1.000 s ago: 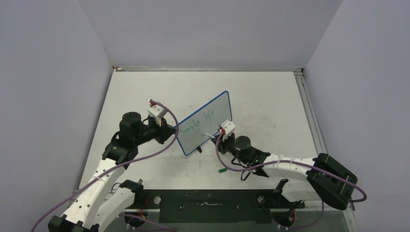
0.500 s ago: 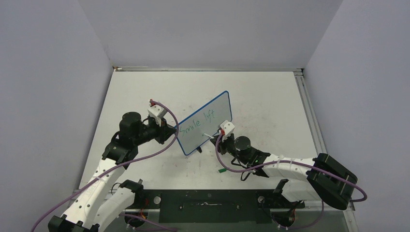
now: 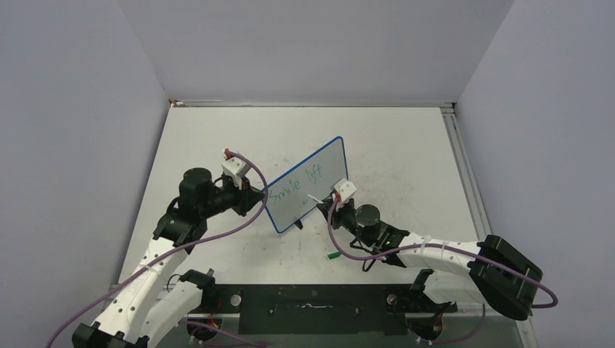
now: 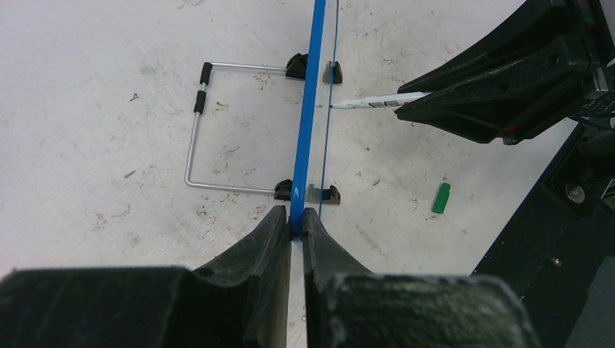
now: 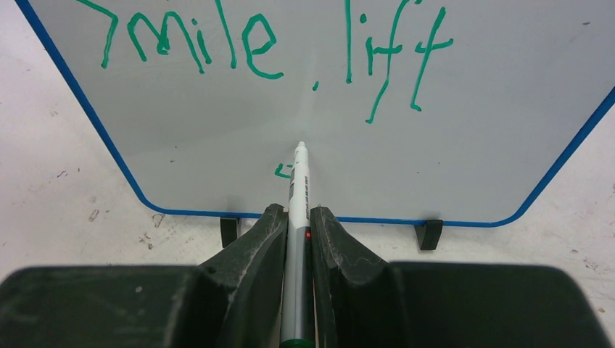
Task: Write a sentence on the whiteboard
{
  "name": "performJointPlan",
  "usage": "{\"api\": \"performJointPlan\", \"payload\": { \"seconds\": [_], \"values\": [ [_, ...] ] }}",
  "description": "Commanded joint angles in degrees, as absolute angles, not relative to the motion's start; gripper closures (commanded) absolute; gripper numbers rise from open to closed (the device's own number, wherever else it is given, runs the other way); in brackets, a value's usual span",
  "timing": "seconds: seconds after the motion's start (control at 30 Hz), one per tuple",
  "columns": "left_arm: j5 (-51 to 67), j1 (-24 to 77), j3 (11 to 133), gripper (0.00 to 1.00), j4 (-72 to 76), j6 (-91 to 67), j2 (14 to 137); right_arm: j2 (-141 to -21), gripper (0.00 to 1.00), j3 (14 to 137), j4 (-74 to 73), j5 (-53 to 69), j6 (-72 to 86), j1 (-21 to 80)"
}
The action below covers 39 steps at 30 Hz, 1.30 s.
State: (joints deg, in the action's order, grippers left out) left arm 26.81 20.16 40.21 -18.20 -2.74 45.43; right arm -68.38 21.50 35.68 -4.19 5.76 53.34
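- Right wrist view: your right hand point(image 5: 296, 214) is clamped on a white-barrelled marker point(image 5: 299, 185). Its long axis points straight ahead at the whiteboard point(image 5: 181, 138), dead ahead of that hand.
- The tip sits below "Smile, lift", the sentence point(image 5: 254, 36) so far, beside a small green stroke; whether it touches is unclear.
- Left wrist view: your left hand point(image 4: 297, 217) pinches the board's blue side edge, steadying it upright on the counter point(image 4: 94, 109).

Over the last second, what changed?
The right gripper, shut on the marker, edged slightly up along the whiteboard, and its elbow swung right. Unchanged: the left gripper clamped on the board's edge, the sentence, and the green cap on the table.
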Motion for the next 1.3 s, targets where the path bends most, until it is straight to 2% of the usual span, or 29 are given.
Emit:
{"api": "performJointPlan", "payload": {
  "seconds": [0.0,0.47,0.83,1.27],
  "values": [
    [26.72,20.31,40.96,1.0,-20.29,-3.16,46.05,-68.77,0.95,22.02,38.58,-5.03,5.07,53.5],
    [26.81,20.33,40.96,1.0,-20.21,-3.16,46.19,-71.18,0.95,22.66,39.4,-5.78,5.26,53.52],
    [26.83,20.35,40.96,1.0,-20.12,-3.16,46.23,-69.11,0.95,21.48,39.68,-11.53,6.02,53.28],
    [26.89,20.35,40.96,1.0,-20.08,-3.16,46.14,-64.94,0.95,20.38,40.45,-7.04,4.97,53.61]
  ]
}}
